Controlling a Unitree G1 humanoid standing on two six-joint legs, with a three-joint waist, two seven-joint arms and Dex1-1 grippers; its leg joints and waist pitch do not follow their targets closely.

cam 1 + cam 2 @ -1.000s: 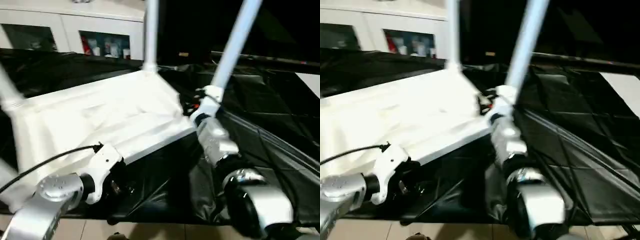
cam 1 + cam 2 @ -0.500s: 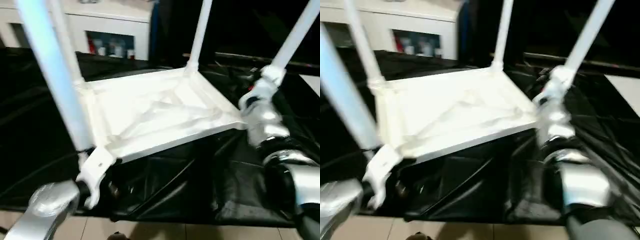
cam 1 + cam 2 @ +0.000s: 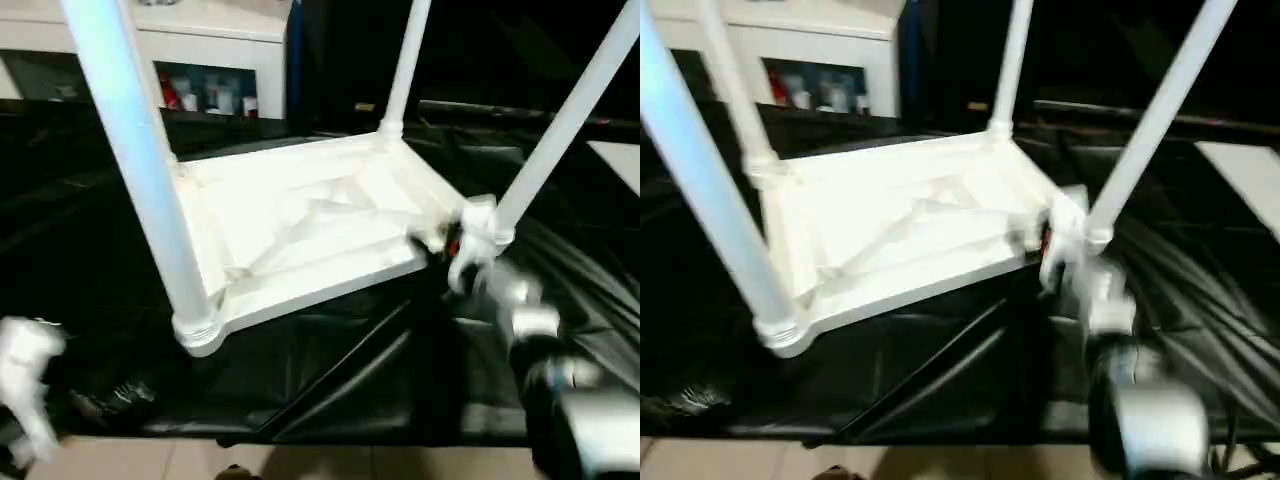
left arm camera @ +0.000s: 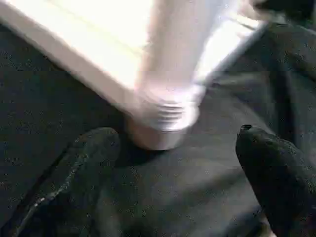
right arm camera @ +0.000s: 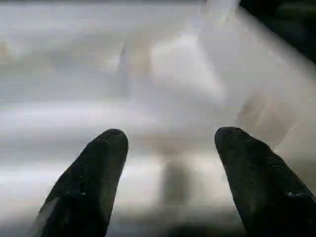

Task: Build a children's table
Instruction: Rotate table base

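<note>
White plastic rectangular tabletop [image 3: 310, 225] lying upside down, ribbed underside up, on a bench draped in black sheeting [image 3: 330, 370], toward the middle of the bench, near-left corner socket close to the front edge. Four long white tapered tube legs standing up from the corner sockets: near-left leg [image 3: 140, 170], far-left leg [image 3: 735, 90], far-right leg [image 3: 405, 65], near-right leg [image 3: 560, 130]. Left gripper [image 4: 177, 163] with jaws spread wide, empty, hovering just short of the threaded base of the near-left leg and touching nothing. Right gripper [image 5: 170, 173] at the tabletop's near-right corner by the near-right leg, jaws parted and facing the white ribbed surface, nothing visibly clamped between them. White cabinet with glass doors [image 3: 200, 60] behind the bench's far-left edge.
</note>
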